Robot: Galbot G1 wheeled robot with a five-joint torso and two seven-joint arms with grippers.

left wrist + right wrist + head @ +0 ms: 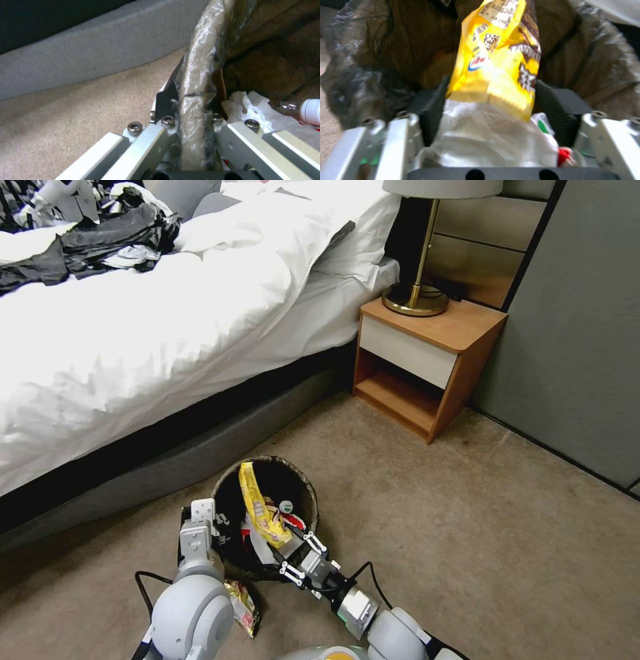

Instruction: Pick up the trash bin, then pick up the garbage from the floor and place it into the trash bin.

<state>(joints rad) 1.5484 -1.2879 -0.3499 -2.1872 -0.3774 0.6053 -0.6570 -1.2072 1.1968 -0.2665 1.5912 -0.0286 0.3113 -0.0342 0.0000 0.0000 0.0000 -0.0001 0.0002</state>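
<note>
In the head view, the small round trash bin lined with a dark plastic bag is seen on the carpet near the bed, its left rim pinched by the left gripper. The right gripper is set over its near edge. In the left wrist view, the bag-covered rim is clamped between pressed fingers. In the right wrist view, a long yellow snack wrapper is framed by spread fingers.

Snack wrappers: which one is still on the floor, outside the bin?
The small wrapper beside the left arm lies on the carpet; the long yellow wrapper stands in the bin, by the right pincer.
</note>
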